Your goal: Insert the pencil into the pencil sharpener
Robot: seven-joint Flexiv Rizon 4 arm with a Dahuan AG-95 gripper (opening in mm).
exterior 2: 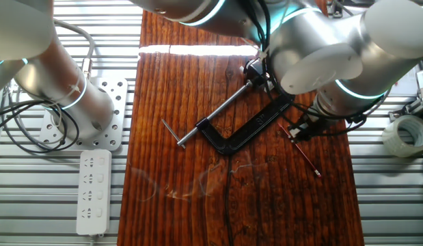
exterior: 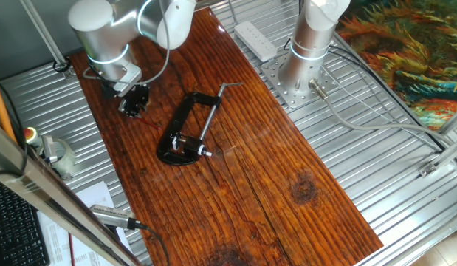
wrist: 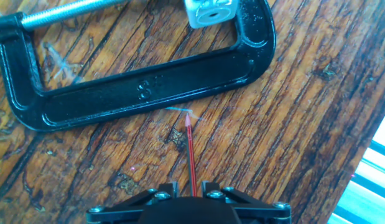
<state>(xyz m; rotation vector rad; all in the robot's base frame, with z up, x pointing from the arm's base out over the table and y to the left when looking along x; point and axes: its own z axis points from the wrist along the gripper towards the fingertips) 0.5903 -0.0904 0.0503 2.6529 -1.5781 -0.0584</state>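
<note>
— Broadly, what is laid out ahead of the pincer?

— A wooden table is seen, and on it a black C-clamp lies just beyond the pencil's tip. The pencil sharpener, a small silvery block, is held inside the clamp's far end, up and slightly right of the pincer.

— And the pencil?

— It is gripped between the closed fingers, pointing straight out, its pale tip close to the clamp's bar.

— How should the step be done well?

— The pencil is probably best lifted clear of the bar, its axis lined up with the sharpener's hole, then advanced slowly so the thin shaft is not bent.
</note>
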